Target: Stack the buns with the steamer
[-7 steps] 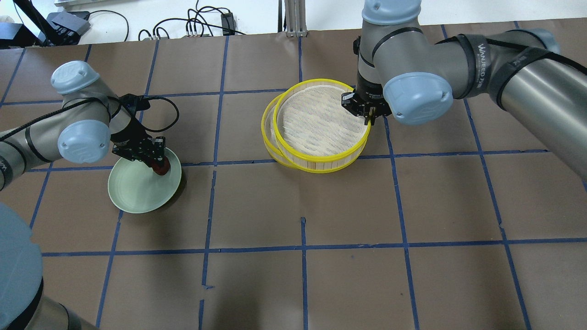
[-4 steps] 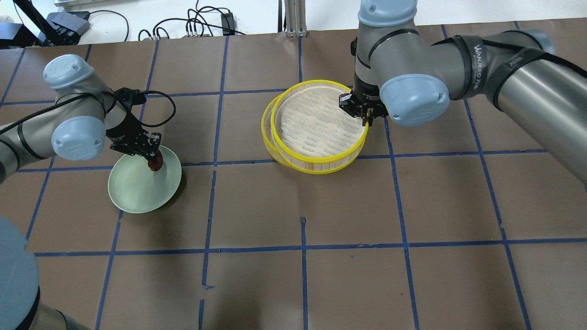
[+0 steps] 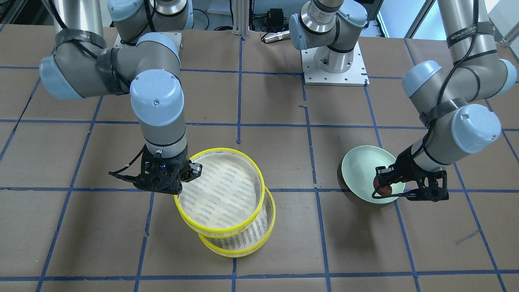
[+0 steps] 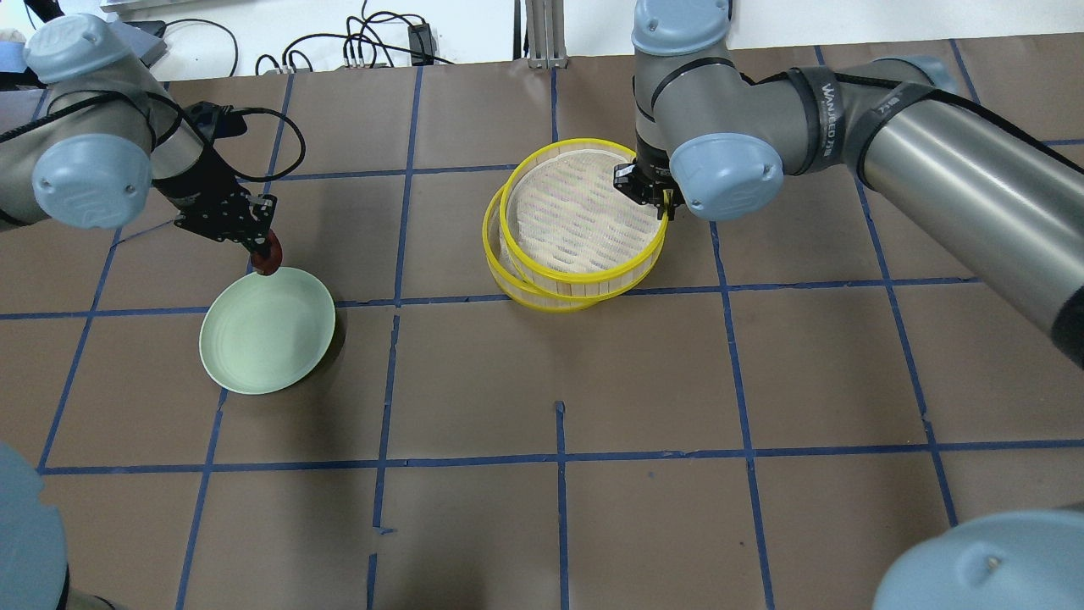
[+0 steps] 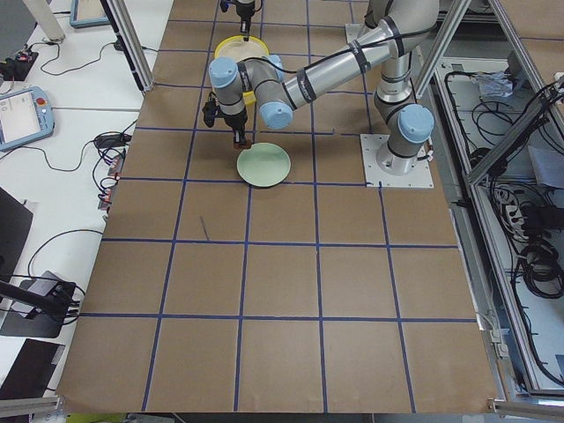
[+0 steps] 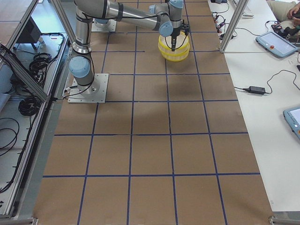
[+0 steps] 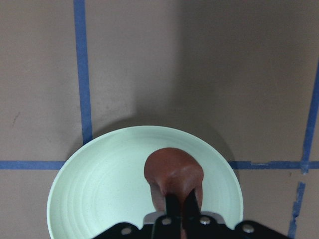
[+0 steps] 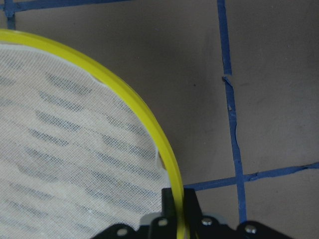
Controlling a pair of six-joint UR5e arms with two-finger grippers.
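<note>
My left gripper (image 4: 264,251) is shut on the glossy dark reddish-brown bun (image 4: 268,257) and holds it in the air over the far edge of the pale green plate (image 4: 254,343). The left wrist view shows the bun (image 7: 173,173) pinched between the fingers above the plate (image 7: 99,184). My right gripper (image 4: 666,207) is shut on the yellow rim of the upper steamer tray (image 4: 576,216) and holds it raised and offset over the lower steamer tray (image 4: 550,305). The rim (image 8: 149,124) runs between the fingers in the right wrist view. The white bun is out of view.
The table is brown paper with a grid of blue tape. In the front-facing view the plate (image 3: 361,170) lies right of the two trays (image 3: 247,239). Cables and boxes lie beyond the table's far edge (image 4: 364,42).
My left gripper has lifted the dark bun off the plate and carried it up and toward the far left. My right gripper has moved the upper tray down and slightly left.
</note>
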